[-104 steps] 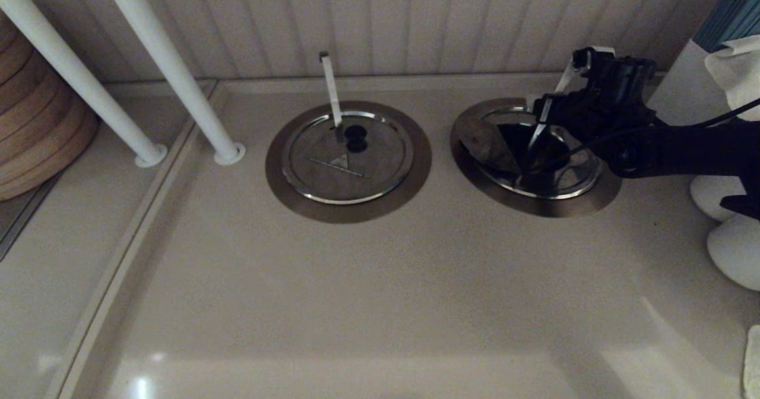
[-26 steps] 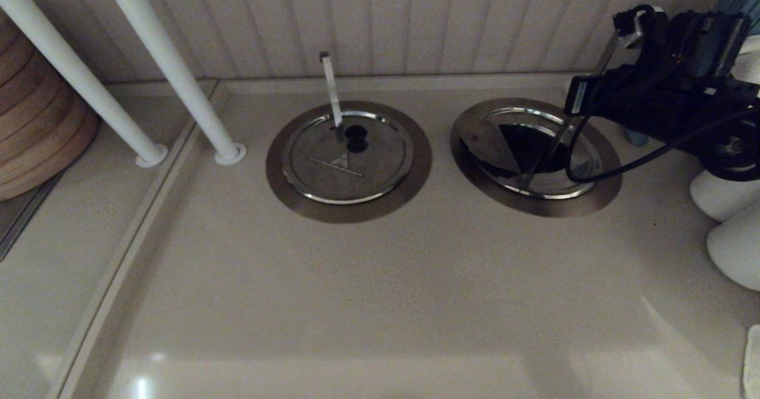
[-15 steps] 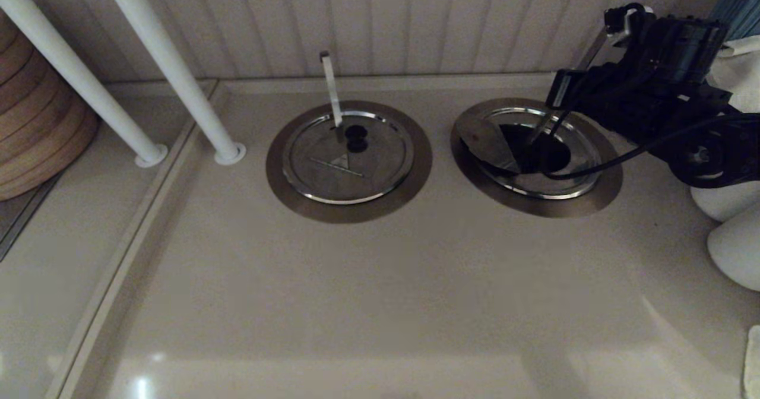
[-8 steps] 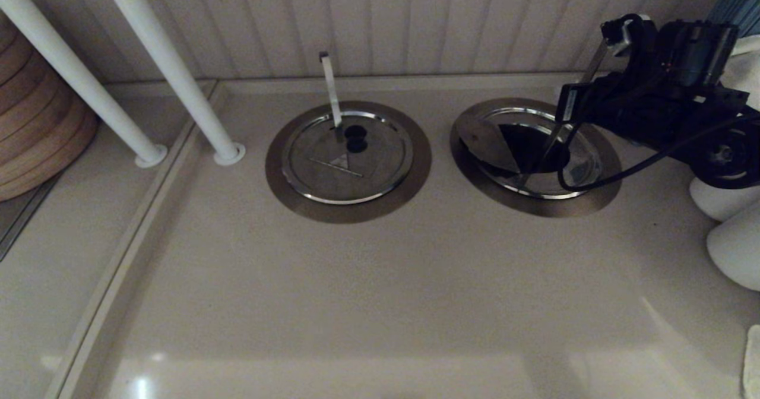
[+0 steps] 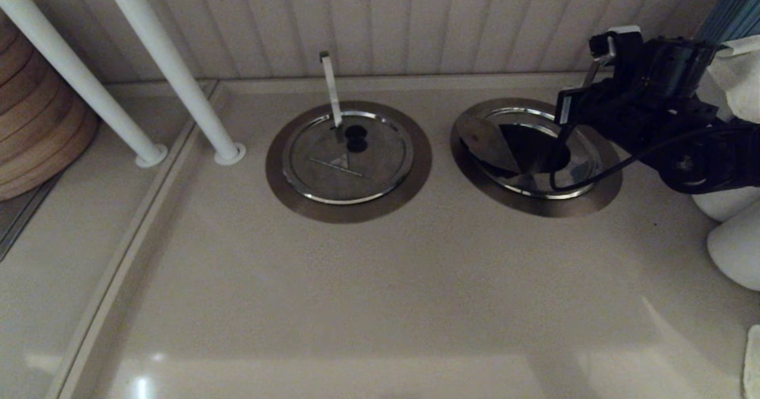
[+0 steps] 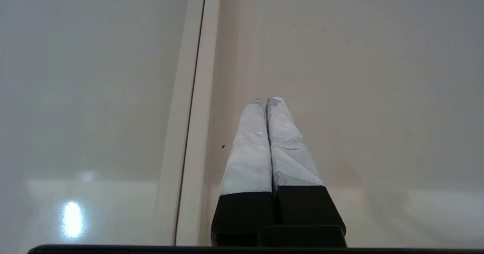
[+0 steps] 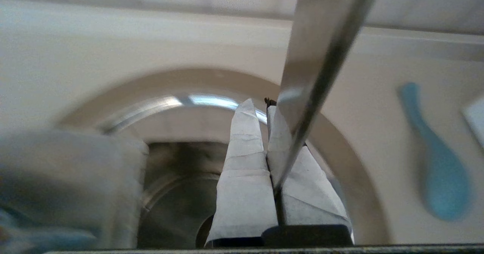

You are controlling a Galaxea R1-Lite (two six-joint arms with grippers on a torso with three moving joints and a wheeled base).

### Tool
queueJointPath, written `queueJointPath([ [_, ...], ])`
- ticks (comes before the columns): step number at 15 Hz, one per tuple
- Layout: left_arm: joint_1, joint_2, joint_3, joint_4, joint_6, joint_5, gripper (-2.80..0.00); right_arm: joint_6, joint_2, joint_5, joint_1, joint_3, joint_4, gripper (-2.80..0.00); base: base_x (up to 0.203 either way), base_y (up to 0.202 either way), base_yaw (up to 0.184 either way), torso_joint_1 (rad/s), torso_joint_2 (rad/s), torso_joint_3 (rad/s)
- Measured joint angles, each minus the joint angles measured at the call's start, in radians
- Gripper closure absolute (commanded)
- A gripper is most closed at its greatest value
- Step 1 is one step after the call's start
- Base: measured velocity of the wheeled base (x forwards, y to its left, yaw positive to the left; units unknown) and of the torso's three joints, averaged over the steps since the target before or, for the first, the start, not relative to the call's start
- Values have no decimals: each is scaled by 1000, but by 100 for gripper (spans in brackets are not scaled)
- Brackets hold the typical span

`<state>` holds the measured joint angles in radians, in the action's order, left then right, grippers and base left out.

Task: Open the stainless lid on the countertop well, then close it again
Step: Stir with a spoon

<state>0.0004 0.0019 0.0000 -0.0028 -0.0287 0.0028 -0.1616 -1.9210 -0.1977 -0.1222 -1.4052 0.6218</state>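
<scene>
The stainless lid [image 5: 484, 142] is tipped up on the left side of the countertop well [image 5: 534, 206], its edge over the collar. The hole beside it is dark, and the right wrist view looks into the steel lining [image 7: 177, 193]. My right gripper [image 5: 563, 117] hangs over the well's right rear rim. It is shut [image 7: 261, 104], with the diagonal flat metal strip [image 7: 317, 57] running down into the seam between its fingers. The lid's knob is hidden. My left gripper [image 6: 266, 99] is shut and empty over bare countertop, outside the head view.
The twin lid [image 5: 347, 161] lies closed at centre with its near-vertical strip [image 5: 331, 87]. Two white posts [image 5: 178, 84] and a wooden stack [image 5: 35, 132] stand on the left. White rounded containers [image 5: 733, 250] are on the right, with a blue spoon [image 7: 435, 163] to the right of the well.
Since 6.9 s ago the right gripper has risen from the lid's centre to the right rear. In the last second it swayed right, then left and lower, the strip moving with it.
</scene>
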Motion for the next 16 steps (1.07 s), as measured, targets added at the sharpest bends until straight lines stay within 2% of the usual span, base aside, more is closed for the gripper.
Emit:
queueJointPath([
  [3, 0, 0, 0, 0, 0, 0, 0, 77, -10, 4, -24, -3, 10, 0, 0, 0, 0, 0, 0, 0],
  [6, 0, 0, 0, 0, 0, 0, 0, 105, 3, 10, -51, 8, 2, 0, 0, 0, 0, 0, 0, 0],
  [11, 1, 0, 0, 0, 0, 0, 0, 103, 40, 16, -69, 27, -53, 0, 0, 0, 0, 0, 0, 0],
  [14, 0, 0, 0, 0, 0, 0, 0, 87, 78, 69, -56, 32, -205, 0, 0, 0, 0, 0, 0, 0],
  [16, 0, 0, 0, 0, 0, 0, 0, 45, 89, 83, -34, 34, -245, 0, 0, 0, 0, 0, 0, 0],
])
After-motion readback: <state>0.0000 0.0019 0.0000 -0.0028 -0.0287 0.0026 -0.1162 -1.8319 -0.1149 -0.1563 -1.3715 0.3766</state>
